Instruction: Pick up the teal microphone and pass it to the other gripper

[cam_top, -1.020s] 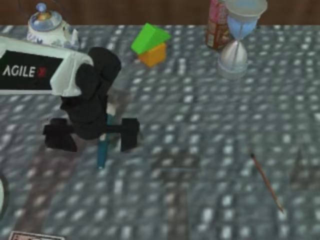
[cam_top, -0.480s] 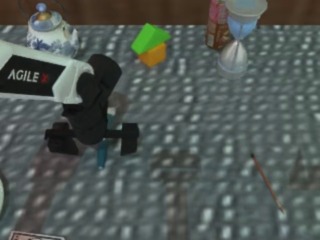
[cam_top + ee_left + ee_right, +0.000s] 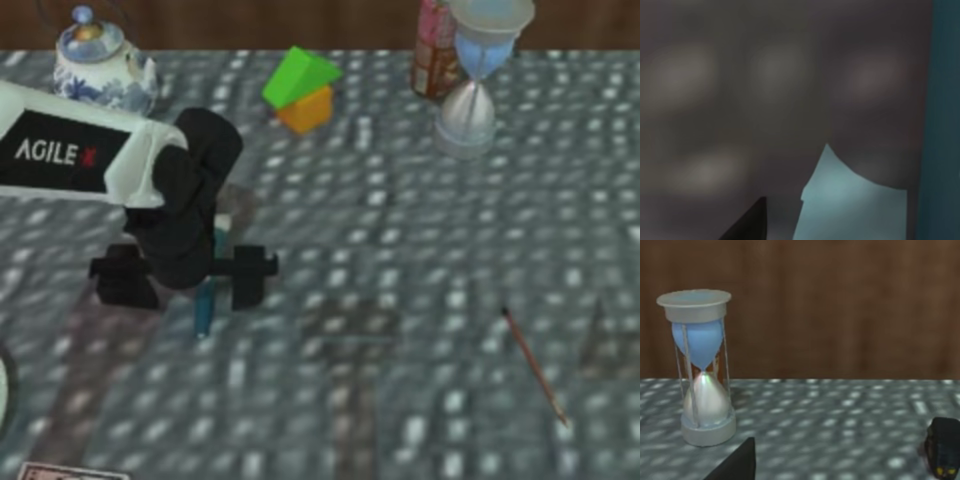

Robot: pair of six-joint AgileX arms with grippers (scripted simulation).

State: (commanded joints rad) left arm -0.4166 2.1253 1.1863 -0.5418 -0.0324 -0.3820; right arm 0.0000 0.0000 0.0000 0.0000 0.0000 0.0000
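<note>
While the left gripper straddles the teal microphone with fingers spread wide, its handle runs lengthwise toward the bench's near edge, crossing their line.

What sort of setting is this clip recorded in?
Likely a simulated tabletop test scene: a grey speckled table against a brown wall, cluttered with unrelated props like an hourglass, a blue-and-white teapot and a teal microphone.

1 teal microphone under left gripper; beyond it 1 teapot, 1 hourglass, 1 pencil, 2 blocks: green, orange.
</note>
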